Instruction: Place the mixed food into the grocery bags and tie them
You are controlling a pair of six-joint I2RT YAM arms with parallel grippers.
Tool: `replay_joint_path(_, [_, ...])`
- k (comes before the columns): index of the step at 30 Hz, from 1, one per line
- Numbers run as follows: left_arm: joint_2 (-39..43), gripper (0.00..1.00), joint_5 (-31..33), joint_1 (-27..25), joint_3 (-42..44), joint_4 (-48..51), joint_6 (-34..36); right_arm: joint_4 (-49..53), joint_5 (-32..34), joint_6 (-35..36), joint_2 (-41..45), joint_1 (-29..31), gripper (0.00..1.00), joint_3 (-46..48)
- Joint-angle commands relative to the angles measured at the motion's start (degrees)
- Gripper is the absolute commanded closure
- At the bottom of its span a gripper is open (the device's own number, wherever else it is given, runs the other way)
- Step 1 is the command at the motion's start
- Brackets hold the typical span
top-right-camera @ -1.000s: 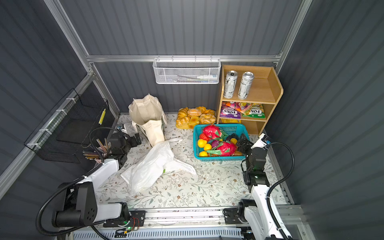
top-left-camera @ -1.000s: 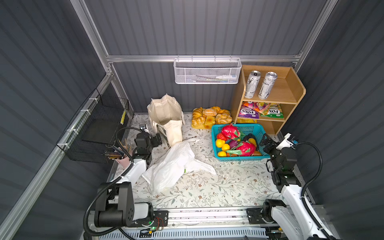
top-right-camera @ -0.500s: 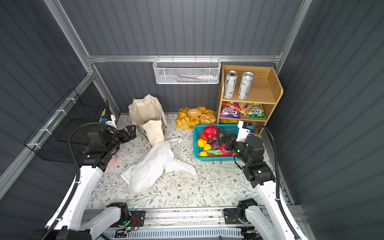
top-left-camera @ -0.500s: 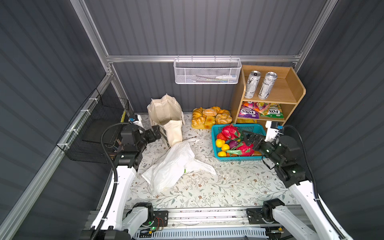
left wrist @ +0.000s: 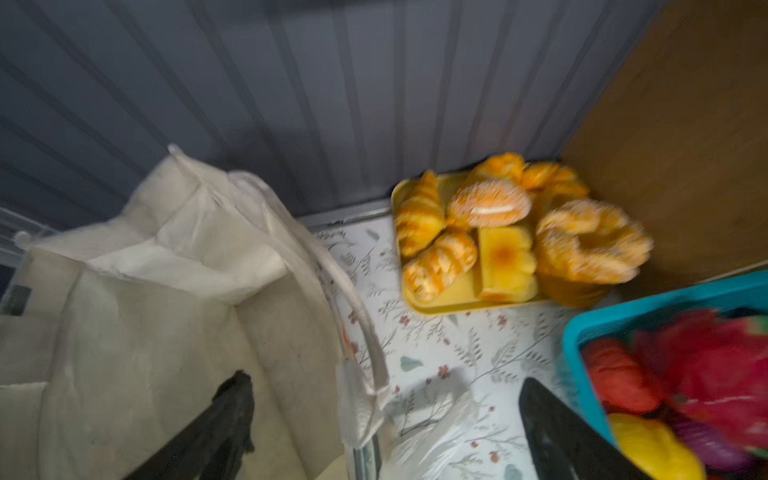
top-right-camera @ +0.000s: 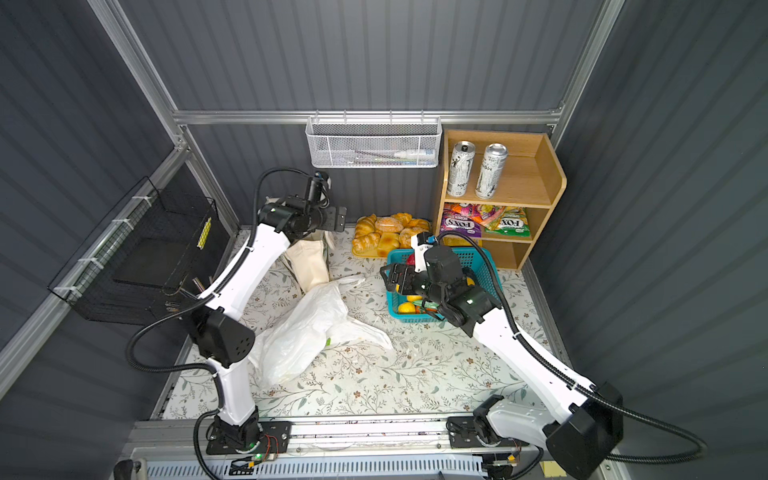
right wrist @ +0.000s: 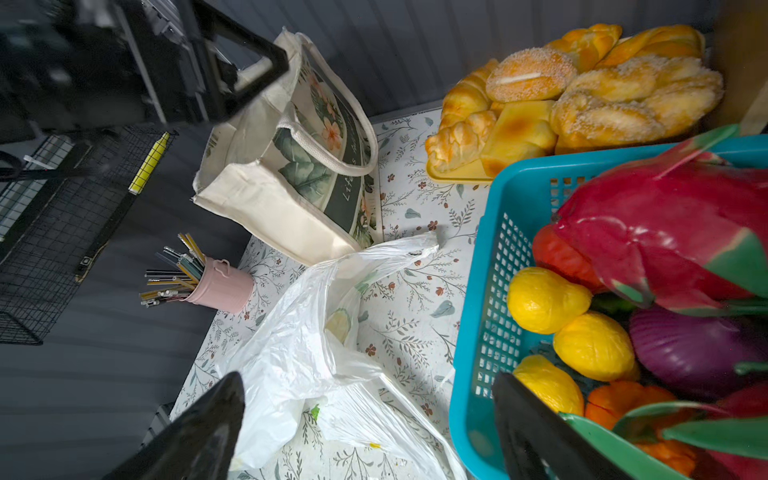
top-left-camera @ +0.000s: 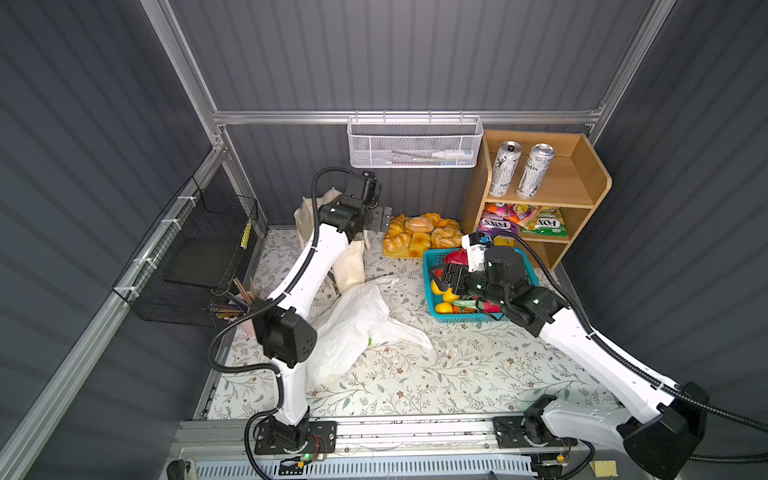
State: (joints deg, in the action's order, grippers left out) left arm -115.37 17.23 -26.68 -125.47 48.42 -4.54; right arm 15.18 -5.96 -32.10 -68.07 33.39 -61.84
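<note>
Two tall silver-white cans (top-left-camera: pixel 503 168) (top-right-camera: pixel 461 168) stand on the top shelf, with a purple FOX'S pouch (top-left-camera: pixel 496 224) (top-right-camera: pixel 459 222) one shelf below. The cream canvas tote (top-left-camera: pixel 349 266) (top-right-camera: pixel 309 259) (left wrist: pixel 166 291) (right wrist: pixel 270 166) stands upright at the back left. A white plastic bag (top-left-camera: pixel 353 328) (top-right-camera: pixel 303 332) (right wrist: pixel 307 345) lies crumpled in front of it. My left gripper (top-left-camera: pixel 380 218) (top-right-camera: pixel 338 218) (left wrist: pixel 382 382) hovers open and empty above the tote's right edge. My right gripper (top-left-camera: pixel 446 278) (top-right-camera: pixel 392 276) (right wrist: pixel 368 378) hangs open and empty over the basket's left rim.
A blue basket (top-left-camera: pixel 457 320) (right wrist: pixel 478 291) of toy fruit sits under my right arm. Behind it are a yellow tray of bread (top-left-camera: pixel 419 237) (left wrist: pixel 457 305) and the wooden shelf unit (top-left-camera: pixel 582 187). A pink cup of sticks (right wrist: pixel 220 286) and a black wire basket (top-left-camera: pixel 195 257) are at the left wall.
Both arms have risen from their low folded poses, the left reaching toward the back and the right moving left. The left gripper went up over the tote, the right one over the blue basket.
</note>
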Motion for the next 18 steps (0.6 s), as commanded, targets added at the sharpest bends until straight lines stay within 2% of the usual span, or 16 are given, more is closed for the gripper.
replay_joint_path(1, [-2.2, 0.00, 7.8, -0.3, -1.4, 11.2, 3.8, 2.3, 2.8, 0.7, 0.1, 0.3, 0.07, -1.3])
replay_joint_path(5, [-3.7, 0.01, 7.4, -0.3, -0.4, 11.0, 3.4, 2.9, 3.4, 1.5, 0.8, 0.3, 0.08, -1.0])
replay_joint_path(6, [-4.0, 0.06, 6.5, -0.3, -0.2, 11.0, 3.4, 3.2, 3.5, 1.8, 0.9, 0.3, 0.09, -1.0])
replay_joint_path(8, [-3.5, 0.22, 4.7, -0.3, 0.5, 10.7, 3.3, 3.7, 3.7, 2.3, 1.2, 0.3, 0.10, -0.9])
replay_joint_path(11, [-0.7, 0.54, 2.5, -0.3, 4.2, 7.2, 3.2, 4.0, 3.8, 3.0, 1.9, 0.3, 0.16, -0.5])
replay_joint_path(12, [0.4, 0.67, 2.0, -0.3, 5.5, 6.2, 3.4, 4.0, 3.8, 3.0, 1.9, 0.2, 0.17, -0.3])
replay_joint_path(14, [2.1, 0.86, 0.7, -0.3, 7.0, 5.0, 3.8, 3.9, 3.5, 3.0, 2.1, 0.2, 0.21, -0.1])
replay_joint_path(16, [3.4, 0.97, -1.1, -0.4, 7.9, 4.6, 4.1, 3.9, 3.5, 3.1, 1.8, 0.3, 0.24, 0.0])
replay_joint_path(18, [4.9, 1.00, -3.2, -0.5, 8.4, 4.6, 4.4, 3.8, 3.4, 3.1, 1.5, 0.2, 0.26, -0.4])
